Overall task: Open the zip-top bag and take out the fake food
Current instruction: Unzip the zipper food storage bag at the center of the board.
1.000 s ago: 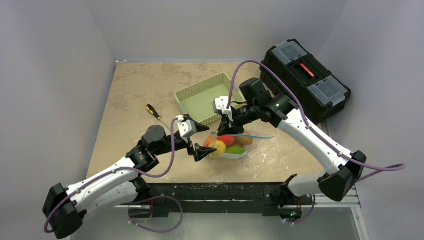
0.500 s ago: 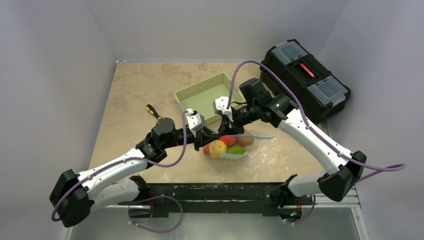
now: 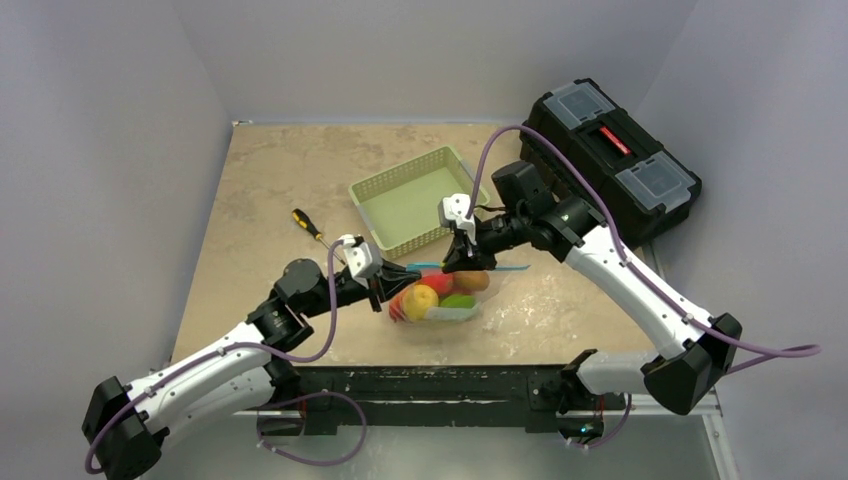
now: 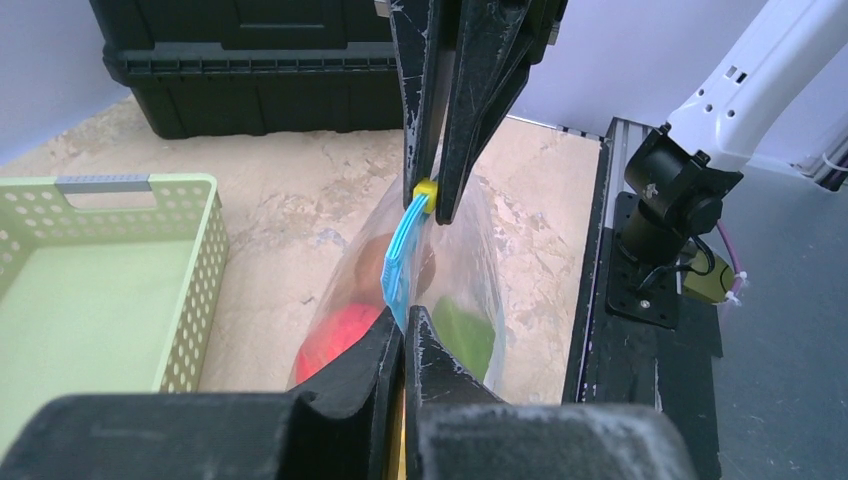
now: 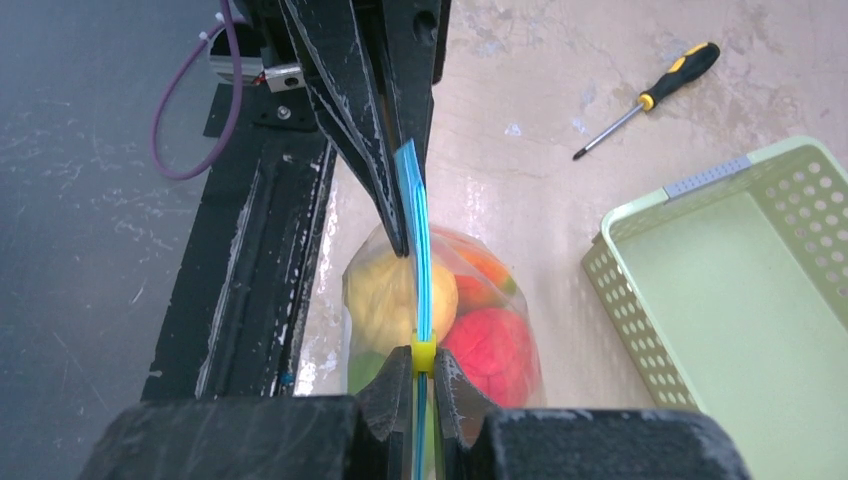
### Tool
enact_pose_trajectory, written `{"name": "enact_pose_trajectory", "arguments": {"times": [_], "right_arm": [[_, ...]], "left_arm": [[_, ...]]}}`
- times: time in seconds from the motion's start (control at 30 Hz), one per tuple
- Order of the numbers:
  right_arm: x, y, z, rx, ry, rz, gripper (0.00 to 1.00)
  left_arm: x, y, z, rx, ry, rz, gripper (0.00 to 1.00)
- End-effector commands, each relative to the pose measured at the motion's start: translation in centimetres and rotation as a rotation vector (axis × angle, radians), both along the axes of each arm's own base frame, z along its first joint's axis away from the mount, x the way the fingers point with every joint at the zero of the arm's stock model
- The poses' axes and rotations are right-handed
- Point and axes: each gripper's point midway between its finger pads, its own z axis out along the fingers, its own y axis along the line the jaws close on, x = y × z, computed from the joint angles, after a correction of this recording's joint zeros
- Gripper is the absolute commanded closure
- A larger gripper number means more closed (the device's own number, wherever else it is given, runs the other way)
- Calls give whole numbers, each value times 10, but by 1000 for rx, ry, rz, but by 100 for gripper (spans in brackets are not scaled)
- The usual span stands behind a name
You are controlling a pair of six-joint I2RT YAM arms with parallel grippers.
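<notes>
Two sets of jaws are clenched on the same thing: the light-blue zipper strip [image 4: 398,262] of the zip-top bag [image 3: 455,313]. The left jaws pinch one end of the strip. The right jaws pinch it partway along, right at a small yellow slider [image 5: 424,352]. The strip runs edge-up between them and looks sealed. Beneath both jaws the clear bag bulges with the fake food [image 3: 425,297] inside: red, yellow, green and orange pieces. Whether the bag rests on the bench [image 3: 270,170] I cannot tell. Beyond the jaws, apart from the bag, sits a green basket [image 3: 358,190]. A screwdriver [image 3: 306,224] lies outside the left jaws, and a black toolbox [image 3: 610,160] stands behind the right jaws.
</notes>
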Motion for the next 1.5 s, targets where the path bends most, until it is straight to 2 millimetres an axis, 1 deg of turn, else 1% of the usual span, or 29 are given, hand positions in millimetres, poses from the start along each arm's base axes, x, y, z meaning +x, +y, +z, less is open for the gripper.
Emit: {"name": "enact_pose_trajectory", "arguments": {"times": [0.0,0.3,0.6,0.7,0.83,1.0,1.13,1.33,1.4,1.47], "right_arm": [[7,-16,1,-15,-19,-67,100],[15,-45,-3,-29,-52,-145,100],[19,-74,-17,-94,-106,-188,100],[23,-88,-19,-119,-121,-213,100],[31,-111,-23,-161,-129,-251,100],[40,-141,-36,-232,-135,-304,100],[44,-158,-40,-274,-150,-337,100],[50,-176,-41,-316,-167,-370,100],[48,-176,-41,-311,-160,-359,100],[37,-169,-40,-281,-119,-316,100]], "left_arm": [[6,8,0,-18,5,54,100],[10,18,-7,-13,12,116,100],[12,29,-8,-7,5,167,100],[13,32,-11,-1,8,179,100],[13,36,-12,-2,10,196,100],[14,38,-11,0,8,206,100],[15,39,-11,1,8,215,100],[14,40,-10,1,3,215,100],[13,39,-9,-4,1,206,100],[11,35,-8,-6,3,181,100]]}}
